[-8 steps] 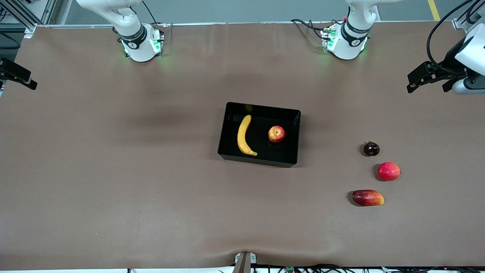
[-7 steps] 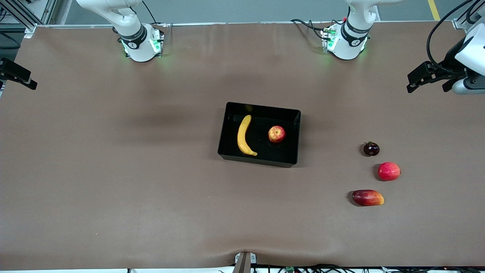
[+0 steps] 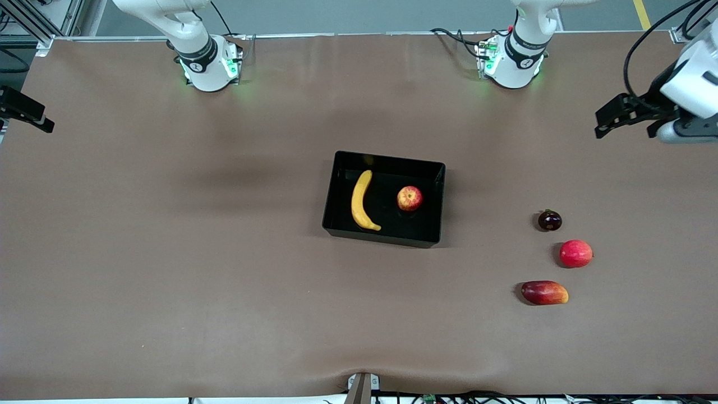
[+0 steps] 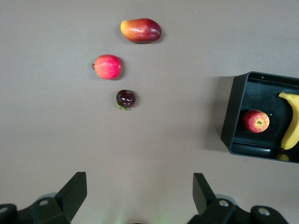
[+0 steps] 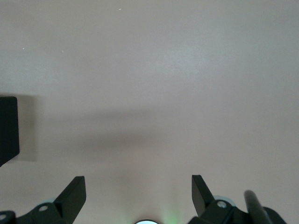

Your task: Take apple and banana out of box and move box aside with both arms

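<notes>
The black box (image 3: 383,236) stands mid-table. In it lie the yellow banana (image 3: 360,200) and the red-and-yellow apple (image 3: 410,198), side by side and apart. My left gripper (image 3: 624,132) is open and empty, up over the left arm's end of the table. Its wrist view shows its open jaws (image 4: 138,186), the box (image 4: 232,116), the apple (image 4: 255,121) and part of the banana (image 4: 292,126). My right gripper (image 3: 25,110) is at the right arm's end, partly out of view. It is open and empty in its wrist view (image 5: 138,184) over bare table.
Three loose fruits lie toward the left arm's end: a dark purple round fruit (image 3: 549,220), a plain red round fruit (image 3: 576,253) and a mango (image 3: 544,292). They also show in the left wrist view: the mango (image 4: 140,30), the red fruit (image 4: 107,66), the dark fruit (image 4: 125,98).
My left gripper has shifted slightly toward the table's middle. The right gripper, the box and the fruits have not visibly moved.
</notes>
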`<state>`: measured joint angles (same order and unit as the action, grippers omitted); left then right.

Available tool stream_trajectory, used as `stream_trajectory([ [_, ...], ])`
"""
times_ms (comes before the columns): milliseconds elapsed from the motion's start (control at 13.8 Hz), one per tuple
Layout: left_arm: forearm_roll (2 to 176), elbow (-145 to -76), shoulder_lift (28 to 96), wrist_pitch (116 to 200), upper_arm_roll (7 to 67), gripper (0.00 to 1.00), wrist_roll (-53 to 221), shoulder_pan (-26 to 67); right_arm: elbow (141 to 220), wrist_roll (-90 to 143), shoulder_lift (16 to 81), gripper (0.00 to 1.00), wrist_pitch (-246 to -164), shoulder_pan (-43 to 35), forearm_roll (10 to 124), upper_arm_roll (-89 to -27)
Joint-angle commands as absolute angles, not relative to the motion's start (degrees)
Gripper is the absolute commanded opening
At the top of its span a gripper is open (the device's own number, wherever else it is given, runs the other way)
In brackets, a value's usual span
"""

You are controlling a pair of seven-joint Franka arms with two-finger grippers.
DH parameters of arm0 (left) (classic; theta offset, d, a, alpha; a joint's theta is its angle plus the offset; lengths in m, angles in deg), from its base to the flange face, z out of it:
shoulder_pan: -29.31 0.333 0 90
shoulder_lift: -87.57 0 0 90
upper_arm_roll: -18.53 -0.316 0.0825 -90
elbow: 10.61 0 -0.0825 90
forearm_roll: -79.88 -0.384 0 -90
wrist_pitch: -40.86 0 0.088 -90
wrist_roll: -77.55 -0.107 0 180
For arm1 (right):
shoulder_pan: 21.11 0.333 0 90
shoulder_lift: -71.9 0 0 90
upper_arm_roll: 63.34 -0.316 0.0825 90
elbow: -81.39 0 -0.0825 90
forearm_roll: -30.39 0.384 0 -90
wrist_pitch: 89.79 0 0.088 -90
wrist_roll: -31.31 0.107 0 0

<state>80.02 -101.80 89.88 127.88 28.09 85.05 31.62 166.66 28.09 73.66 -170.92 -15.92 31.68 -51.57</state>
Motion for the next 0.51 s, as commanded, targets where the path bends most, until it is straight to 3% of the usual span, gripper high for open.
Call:
stream_trajectory([
  [0,80.40,-101.31,87.22,126.90,33.18,1.00,94.46,30.98,166.12,27.44,72.43,1.00,-170.82,-17.06,32.59,-52.09],
  [434,79.18,-101.31,77.30,134.62,47.61,1.00,118.21,30.71,166.03,27.35,72.43,1.00,-170.91,-16.97,32.50,-52.09],
])
